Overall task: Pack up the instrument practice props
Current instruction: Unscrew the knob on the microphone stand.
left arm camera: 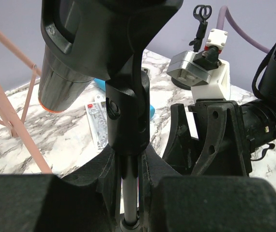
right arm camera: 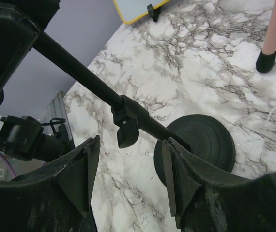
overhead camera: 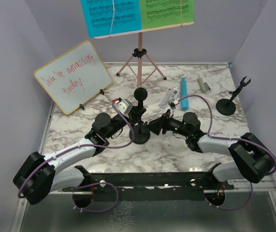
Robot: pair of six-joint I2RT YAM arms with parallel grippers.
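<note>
A black mic holder stands mid-table on its round base (overhead camera: 140, 136) with the black microphone (overhead camera: 140, 94) clipped on top. My left gripper (overhead camera: 134, 115) is shut on the holder's thin pole (left arm camera: 129, 193), just under the clip joint. My right gripper (overhead camera: 158, 126) is open beside the same holder, low down. Its fingers (right arm camera: 82, 174) straddle the pole near the knob (right arm camera: 128, 129), above the base (right arm camera: 203, 145). The blue microphone (overhead camera: 183, 93) lies on the table. A second mic holder (overhead camera: 226, 104) stands at the right. The pink tripod music holder (overhead camera: 140, 58) carries blue (overhead camera: 111, 17) and green (overhead camera: 169, 12) sheets.
A yellow-framed whiteboard (overhead camera: 72, 77) leans at the back left. A small silver cylinder (overhead camera: 204, 84) and a flat printed packet (overhead camera: 168, 99) lie near the blue microphone. Purple walls close in the marble table (overhead camera: 80, 130) on three sides.
</note>
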